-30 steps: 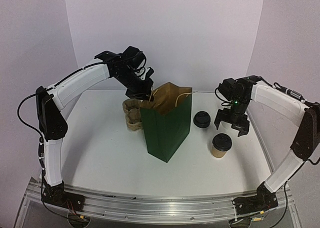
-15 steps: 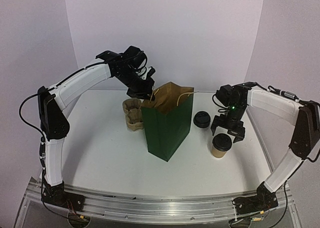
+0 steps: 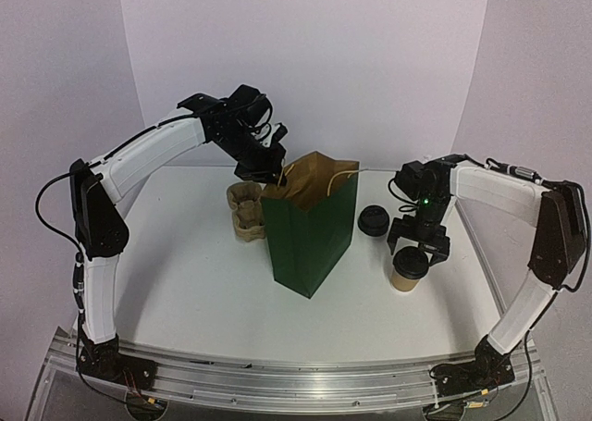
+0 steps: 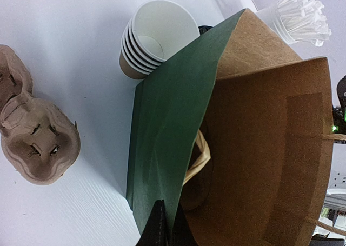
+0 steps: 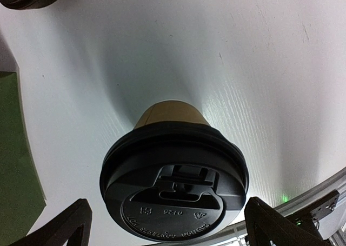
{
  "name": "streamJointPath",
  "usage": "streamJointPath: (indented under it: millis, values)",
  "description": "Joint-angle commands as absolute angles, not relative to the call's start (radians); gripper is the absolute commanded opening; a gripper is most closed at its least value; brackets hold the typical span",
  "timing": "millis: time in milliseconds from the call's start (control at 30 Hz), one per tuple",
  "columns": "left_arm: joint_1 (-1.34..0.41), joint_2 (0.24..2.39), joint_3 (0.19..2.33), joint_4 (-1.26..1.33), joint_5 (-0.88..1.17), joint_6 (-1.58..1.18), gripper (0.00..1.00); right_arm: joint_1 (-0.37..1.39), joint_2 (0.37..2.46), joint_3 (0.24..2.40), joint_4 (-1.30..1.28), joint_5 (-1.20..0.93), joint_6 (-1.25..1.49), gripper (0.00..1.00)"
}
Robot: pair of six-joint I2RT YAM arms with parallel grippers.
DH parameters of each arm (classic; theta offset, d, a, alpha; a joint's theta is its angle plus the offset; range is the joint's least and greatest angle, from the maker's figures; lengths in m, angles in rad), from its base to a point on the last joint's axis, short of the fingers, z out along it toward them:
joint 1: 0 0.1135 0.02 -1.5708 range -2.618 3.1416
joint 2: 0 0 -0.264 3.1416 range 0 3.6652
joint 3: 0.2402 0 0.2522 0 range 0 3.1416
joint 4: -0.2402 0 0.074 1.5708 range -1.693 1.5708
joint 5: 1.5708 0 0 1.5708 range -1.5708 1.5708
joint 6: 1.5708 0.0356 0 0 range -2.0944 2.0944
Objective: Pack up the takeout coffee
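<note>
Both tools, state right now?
Left tool: closed, pinching the green bag at its rim.
Right tool: open, straddling the coffee cup, not gripping it.

Top camera overlooks the table (image 3: 185,282); left wrist looks into the bag (image 4: 259,148), right wrist close above the cup (image 5: 173,189).

The left arm (image 3: 148,153) and right arm (image 3: 499,191) have smooth white shells on their long links and matte black joint housings. Thin black cables (image 3: 38,208) loop alongside. The left gripper (image 3: 266,173) and right gripper (image 3: 418,251) are black. A small green light (image 3: 425,200) glows on the right wrist.
</note>
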State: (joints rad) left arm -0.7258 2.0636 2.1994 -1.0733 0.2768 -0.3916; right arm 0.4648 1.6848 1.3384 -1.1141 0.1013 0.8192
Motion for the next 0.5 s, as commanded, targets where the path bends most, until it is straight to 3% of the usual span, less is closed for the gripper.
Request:
streamJointPath:
  millis: [0,467]
  values:
    - [-0.729,2.07,2.238,-1.055,0.273,-0.378,0.0,0.456,1.692,1.332,-1.113,0.109,0.811,0.98]
    - [-0.728,2.095,2.274,-1.064,0.271,-0.369,0.0,0.446,1.697,1.31,-1.094,0.094,0.802,0.89]
